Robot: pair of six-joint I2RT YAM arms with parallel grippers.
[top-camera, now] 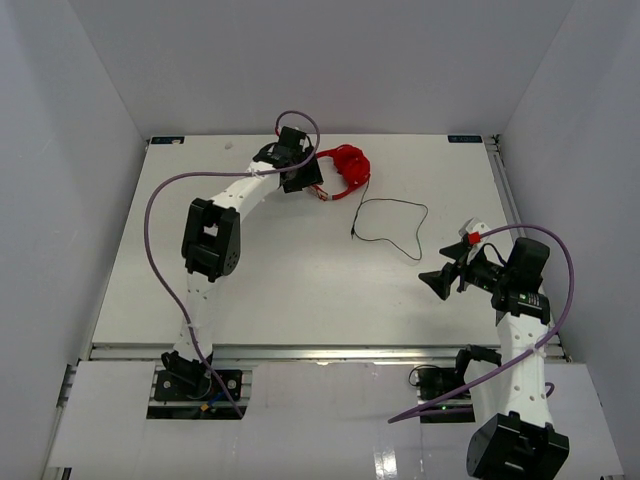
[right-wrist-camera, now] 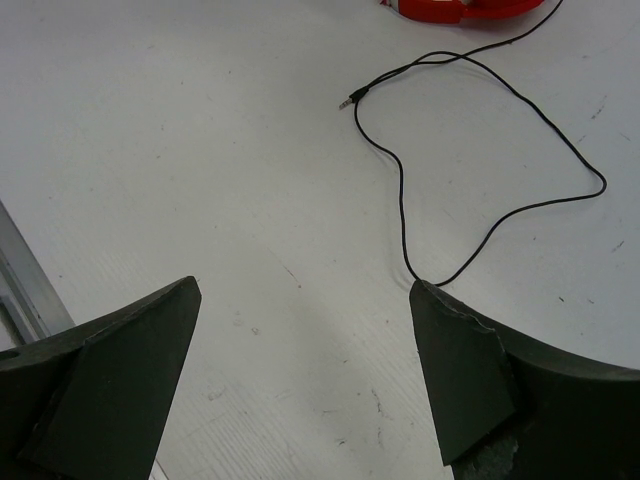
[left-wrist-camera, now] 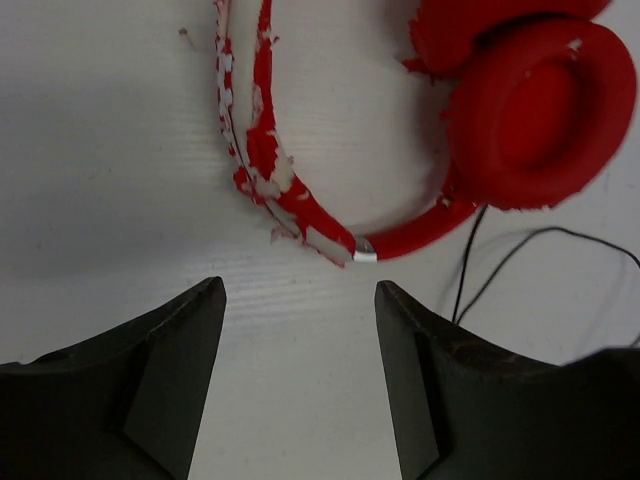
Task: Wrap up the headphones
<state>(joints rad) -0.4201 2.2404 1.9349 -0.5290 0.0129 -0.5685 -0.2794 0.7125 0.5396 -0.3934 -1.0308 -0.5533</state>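
In the overhead view, the small bright red over-ear headphones with whitish trim on the band point(top-camera: 347, 168) lie on the flat white table point(top-camera: 290, 290), toward its 12 o'clock edge. My left gripper point(top-camera: 314, 186) is just at 9 o'clock of them, reaching over the band end. From here I cannot tell whether it touches. The thin black cable point(top-camera: 395, 205) leaves the headphones toward 5 o'clock and lies loose in an open loop on the table. My right gripper point(top-camera: 447, 266) is near the table's 4 o'clock side, close to the loop's lower bend and apart from the headphones.

Through my left wrist camera, the left gripper point(left-wrist-camera: 300, 300) has its two dark fingers spread, with only bare table between them. The headband point(left-wrist-camera: 268, 150) curves down from 12 o'clock, its red skin flaked to white in patches, and its lowest bend is just above the gap. A round padded ear cup point(left-wrist-camera: 535, 110) sits at 2 o'clock, and the cable point(left-wrist-camera: 468, 270) trails down at 4 o'clock beside my right-hand finger.

Through my right wrist camera, the right gripper point(right-wrist-camera: 305, 290) is spread wide and holds nothing. The cable point(right-wrist-camera: 400, 200) loops across the table at 1 o'clock, its lowest bend just above the tip of my right-hand finger. Its small plug point(right-wrist-camera: 347, 102) lies free at 12 o'clock. A sliver of the headphones point(right-wrist-camera: 440, 8) shows at the top edge.
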